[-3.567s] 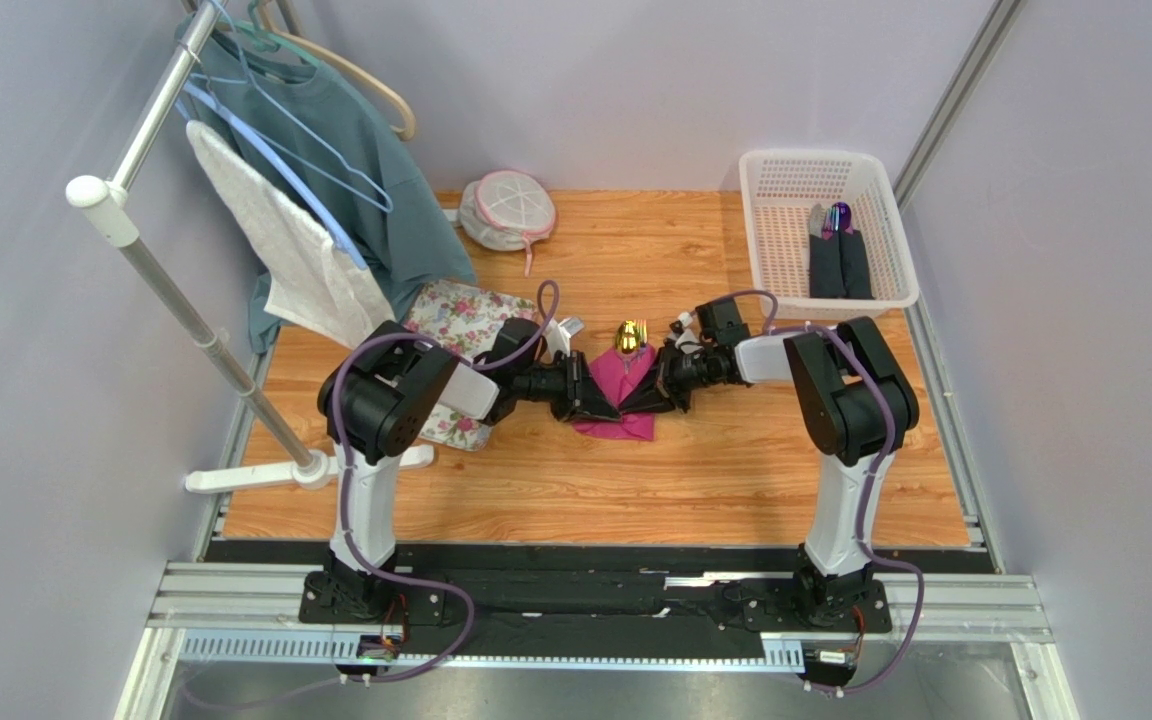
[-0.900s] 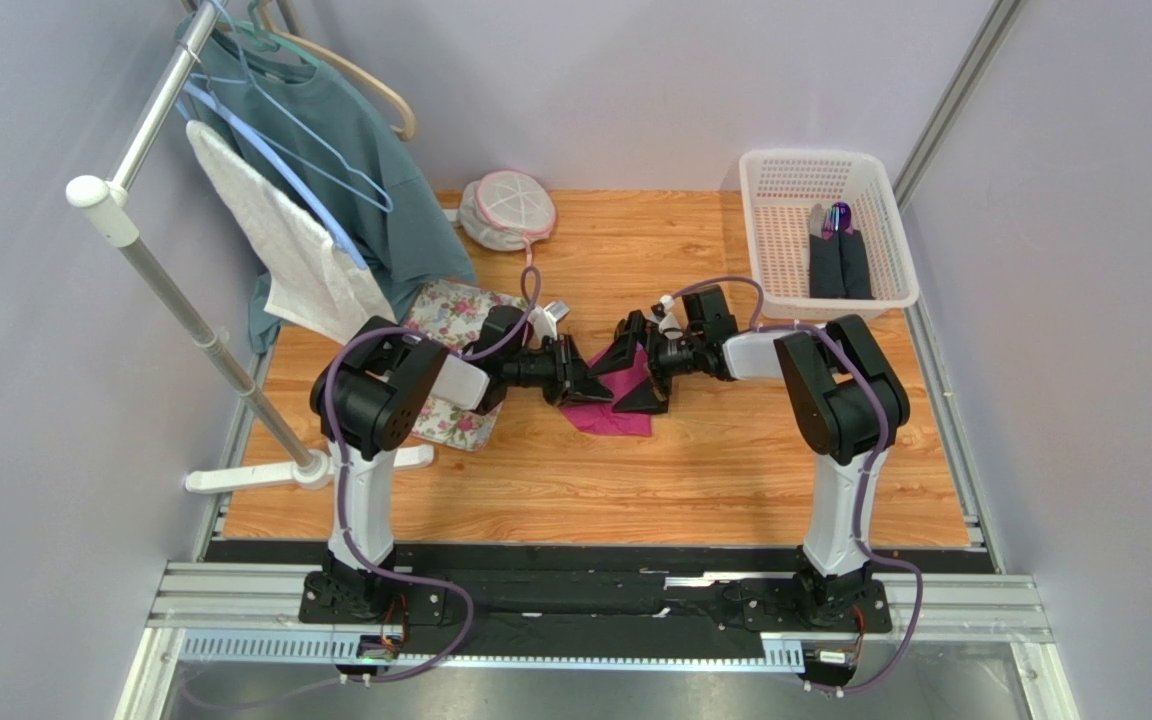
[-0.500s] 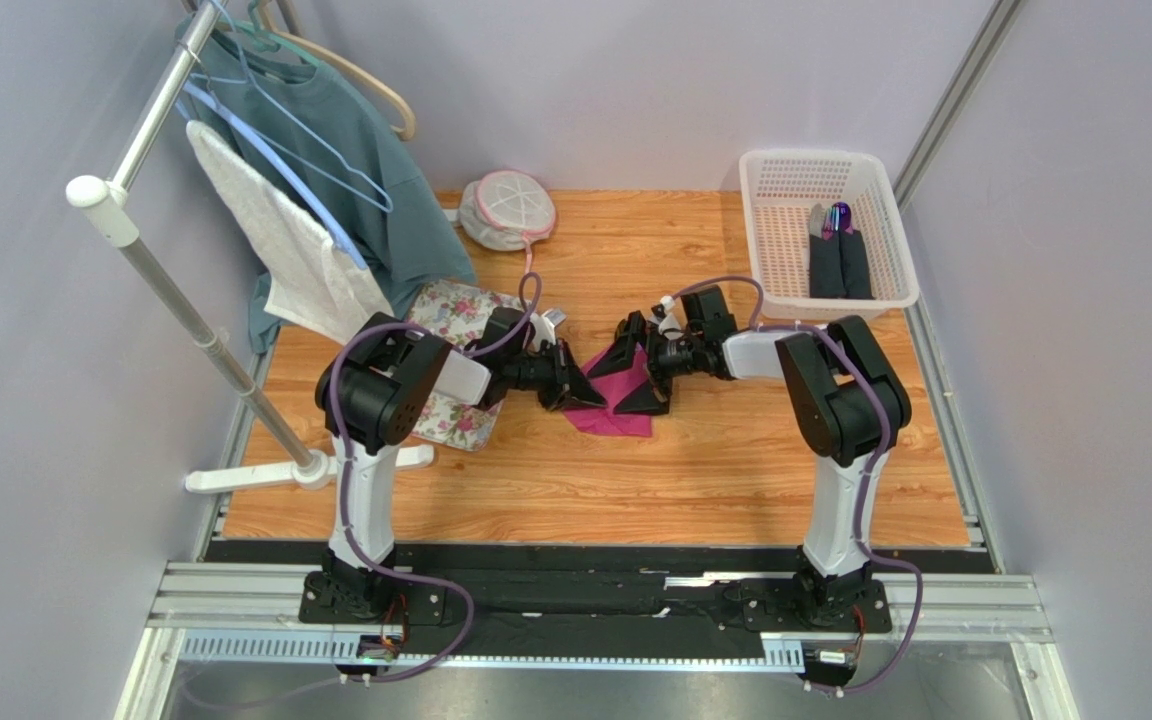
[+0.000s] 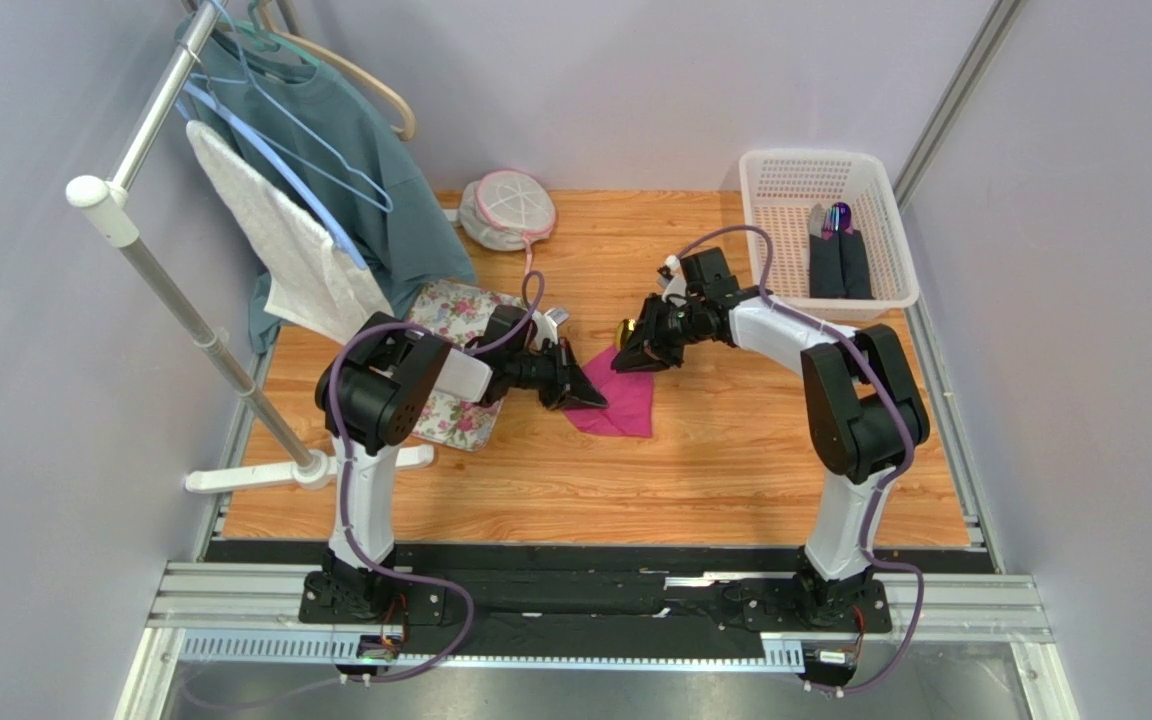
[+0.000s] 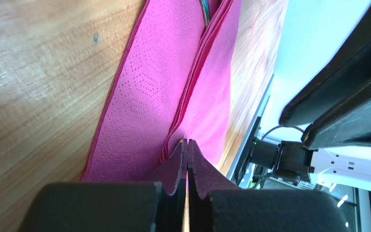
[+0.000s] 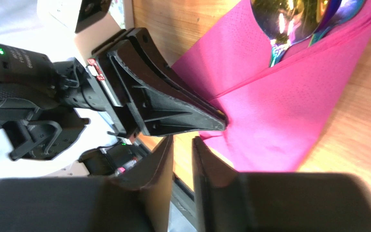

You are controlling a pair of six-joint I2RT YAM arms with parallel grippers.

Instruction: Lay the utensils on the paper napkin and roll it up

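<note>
The magenta paper napkin (image 4: 621,405) lies folded on the wooden table, also seen in the left wrist view (image 5: 148,96) and the right wrist view (image 6: 274,111). The gold spoon bowl (image 6: 280,13) and a second utensil's end stick out of the fold at the far side, showing as a gold glint (image 4: 624,332) from above. My left gripper (image 4: 587,395) is low at the napkin's left edge, its fingertips (image 5: 183,145) pressed together on the layered fold. My right gripper (image 4: 632,354) is raised above the napkin's far end, jaws a narrow gap apart (image 6: 182,145) and empty.
A floral-print cloth (image 4: 447,318) lies left of the napkin under my left arm. A white basket (image 4: 778,188) at the back right holds dark items with a purple tip (image 4: 838,225). A clothes rack (image 4: 162,255) with hanging garments stands at left. A round mesh pouch (image 4: 507,207) lies at the back.
My right gripper has let go of the napkin and pulled up and back. The napkin now lies folded over the utensils. My left gripper has stayed at the left edge.
</note>
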